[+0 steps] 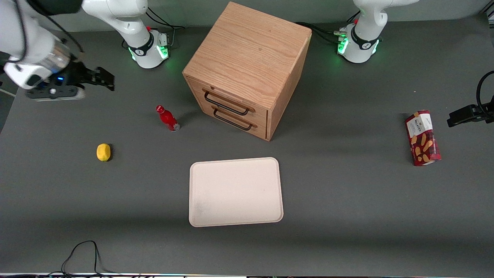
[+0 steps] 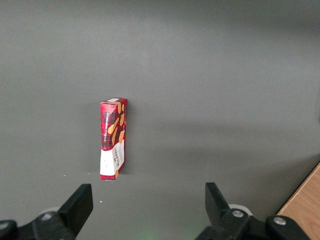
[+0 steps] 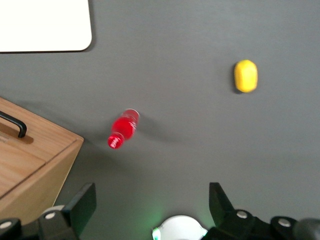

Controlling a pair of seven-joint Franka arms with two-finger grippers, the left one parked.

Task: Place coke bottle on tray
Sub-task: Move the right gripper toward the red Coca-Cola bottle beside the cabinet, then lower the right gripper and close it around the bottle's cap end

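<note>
Coke bottle (image 1: 167,118) stands upright on the table, untouched.
Only the front and left wrist views show the snack box (image 1: 422,138); the gripper (image 1: 104,79), fingers wide, hangs well apart from the bottle, farther from the tray (image 1: 235,191).

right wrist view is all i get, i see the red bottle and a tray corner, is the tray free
observer: yes, the whole tray is bare; the coke bottle stands farther from the front camera than it.
operator: where's my gripper
observer: the gripper hangs open toward the working arm's end, apart from the coke bottle.
operator: anything else
observer: a red snack box lies toward the parked arm's end.
</note>
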